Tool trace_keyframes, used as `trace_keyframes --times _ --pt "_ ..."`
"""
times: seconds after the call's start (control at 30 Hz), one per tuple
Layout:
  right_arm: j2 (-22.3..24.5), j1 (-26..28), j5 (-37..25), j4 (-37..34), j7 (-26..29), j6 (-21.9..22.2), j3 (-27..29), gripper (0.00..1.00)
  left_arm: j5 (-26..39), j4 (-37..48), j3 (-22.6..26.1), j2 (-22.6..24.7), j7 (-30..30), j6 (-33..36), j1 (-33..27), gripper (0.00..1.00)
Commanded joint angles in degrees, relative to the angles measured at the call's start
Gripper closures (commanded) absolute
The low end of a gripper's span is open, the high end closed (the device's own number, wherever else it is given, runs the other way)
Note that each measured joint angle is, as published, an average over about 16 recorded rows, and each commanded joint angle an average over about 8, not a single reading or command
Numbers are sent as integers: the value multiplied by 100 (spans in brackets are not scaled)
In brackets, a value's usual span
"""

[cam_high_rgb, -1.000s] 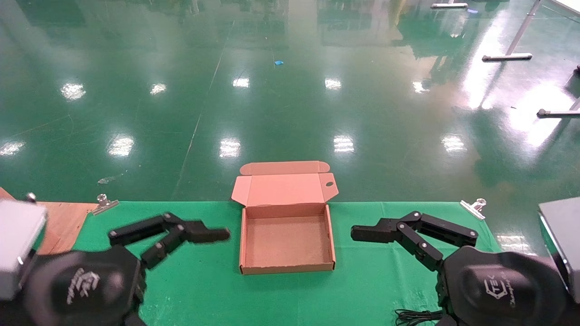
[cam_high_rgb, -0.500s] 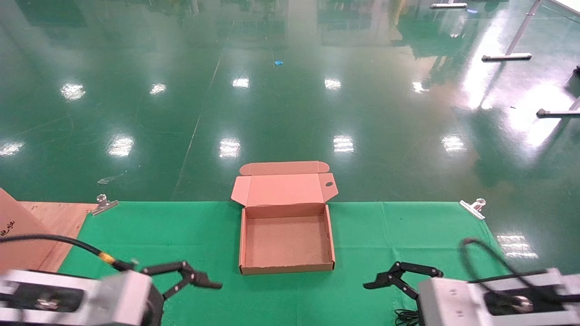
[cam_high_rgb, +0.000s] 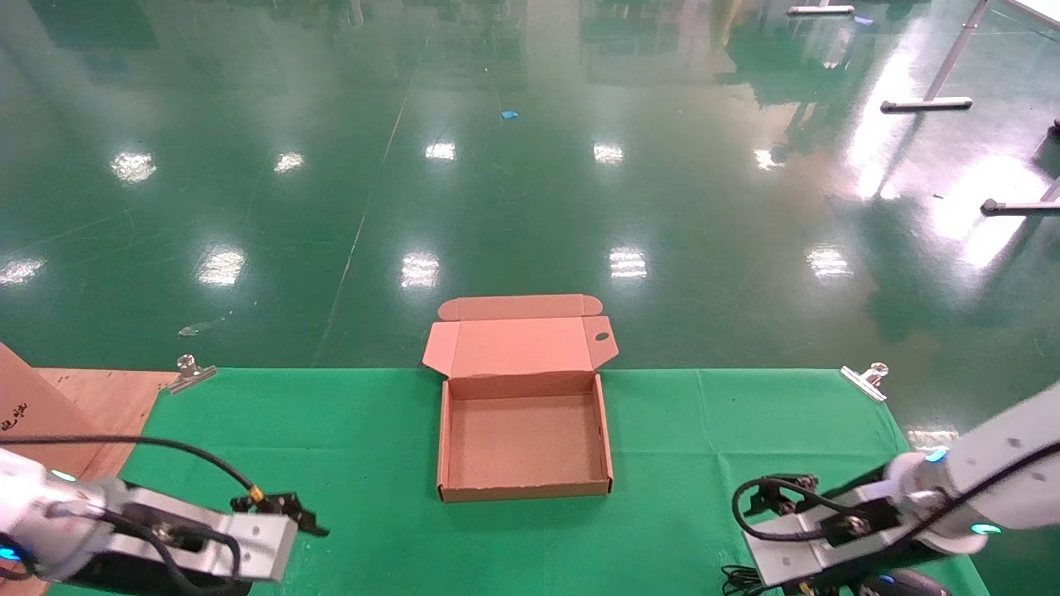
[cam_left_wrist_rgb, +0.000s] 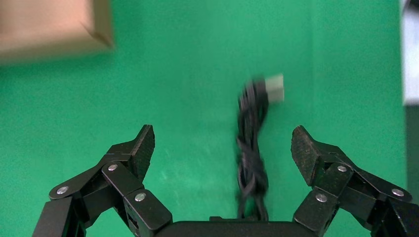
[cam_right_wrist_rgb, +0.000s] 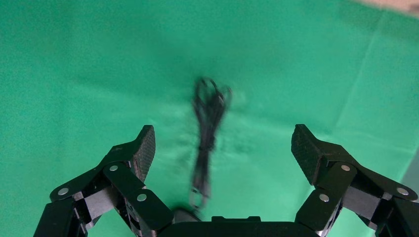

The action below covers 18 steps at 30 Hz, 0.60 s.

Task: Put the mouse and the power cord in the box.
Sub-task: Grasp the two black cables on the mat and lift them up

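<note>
Table: covered by a green cloth, held at its two far corners by metal clips. A bare wooden board shows past the cloth's edge at 9 o'clock. Beyond the table lies a glossy green floor with bright light reflections; metal stand feet sit on it toward 1 o'clock.

The box: at table centre, lid hinged back toward 12 o'clock, interior bare cardboard.

Left gripper: low at 7 o'clock from the box, fingers spread wide, grasping nothing. A bundled black cord with a pale connector end, the power cord, lies on the cloth between the fingers, untouched.

Right gripper: low at 5 o'clock from the box, fingers spread wide, released. A thin black cable loop, leading to the mouse at the near table edge, lies on the cloth below it.
</note>
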Motion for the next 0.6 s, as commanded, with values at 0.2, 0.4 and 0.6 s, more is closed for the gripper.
trace_keyframes --times 0.2,0.4,0.6 --pt "-525 88 -542 -1125 -653 586 -255 0 590 922 319 478 449 -319 -58 0" --pt "-844 89 -606 -1966 -1214 906 -334 0 798 1522 458 791 740 -501 -73 0" --pt "-1028 134 -656 -2632 -1659 1116 -387 0 839 2025 484 949 958 -617 -119 0"
